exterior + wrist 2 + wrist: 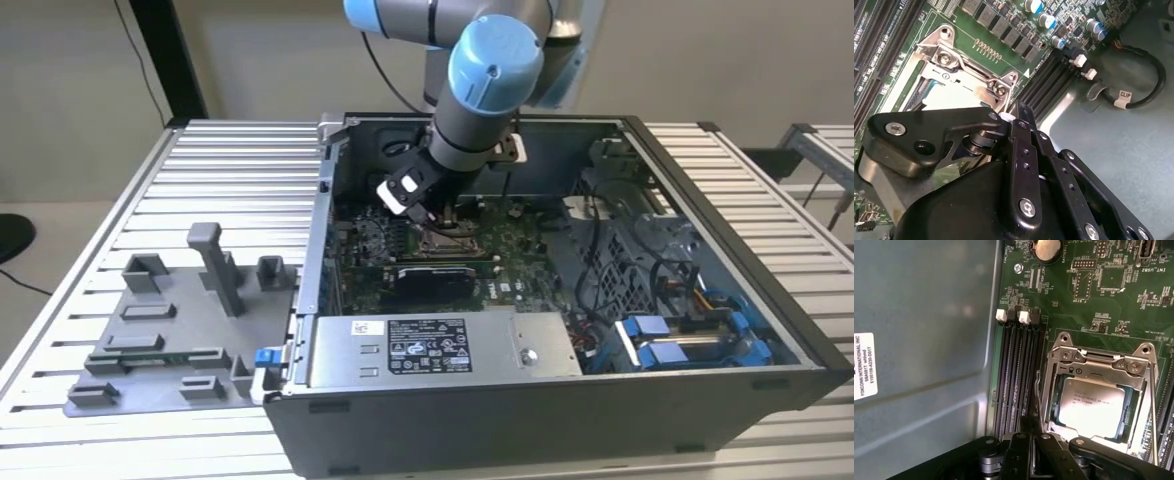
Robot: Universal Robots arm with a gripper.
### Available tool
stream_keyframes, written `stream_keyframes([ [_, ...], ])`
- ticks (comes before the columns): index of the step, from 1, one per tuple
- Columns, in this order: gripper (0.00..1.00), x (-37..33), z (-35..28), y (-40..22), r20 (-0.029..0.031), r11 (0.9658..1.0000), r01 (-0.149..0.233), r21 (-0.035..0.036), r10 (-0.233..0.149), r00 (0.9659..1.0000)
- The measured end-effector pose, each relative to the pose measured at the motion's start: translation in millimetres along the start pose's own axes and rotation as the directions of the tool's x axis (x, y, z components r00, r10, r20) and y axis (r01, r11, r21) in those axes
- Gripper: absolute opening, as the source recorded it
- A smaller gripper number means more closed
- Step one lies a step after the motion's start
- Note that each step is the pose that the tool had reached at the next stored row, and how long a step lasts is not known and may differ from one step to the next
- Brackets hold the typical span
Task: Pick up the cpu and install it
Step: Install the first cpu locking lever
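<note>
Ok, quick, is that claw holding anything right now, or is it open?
Gripper: closed, holding nothing. It sits close beside the socket, where the cpu lies in place.

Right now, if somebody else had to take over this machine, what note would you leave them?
Tool: low inside the case, at the edge of the socket, beside the memory slots. It carries no cpu.
Cpu: lying flat in the socket, with the metal frame around it.
Done: the cpu appears to be seated in place.
Left: I cannot tell whether the frame is latched, so check that. The tool sits close over the board.
</note>
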State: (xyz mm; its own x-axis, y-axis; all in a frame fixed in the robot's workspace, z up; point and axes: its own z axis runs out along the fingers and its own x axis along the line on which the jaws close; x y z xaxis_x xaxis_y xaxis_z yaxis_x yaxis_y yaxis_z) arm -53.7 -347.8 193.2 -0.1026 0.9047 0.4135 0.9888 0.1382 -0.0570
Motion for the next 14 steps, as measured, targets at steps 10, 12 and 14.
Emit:
stream_keyframes([
  [10, 0.00, 4.2, -9.9, -1.8, -0.0008, 1.0000, -0.001, 0.0011, 0.001, 1.0000],
  [12, 0.00, 5.7, -13.2, -6.5, -0.0014, 1.0000, -0.001, 0.0010, 0.001, 1.0000],
  [14, 0.00, 6.8, -14.8, -13.6, -0.0020, 1.0000, -0.001, 0.0010, 0.001, 1.0000],
])
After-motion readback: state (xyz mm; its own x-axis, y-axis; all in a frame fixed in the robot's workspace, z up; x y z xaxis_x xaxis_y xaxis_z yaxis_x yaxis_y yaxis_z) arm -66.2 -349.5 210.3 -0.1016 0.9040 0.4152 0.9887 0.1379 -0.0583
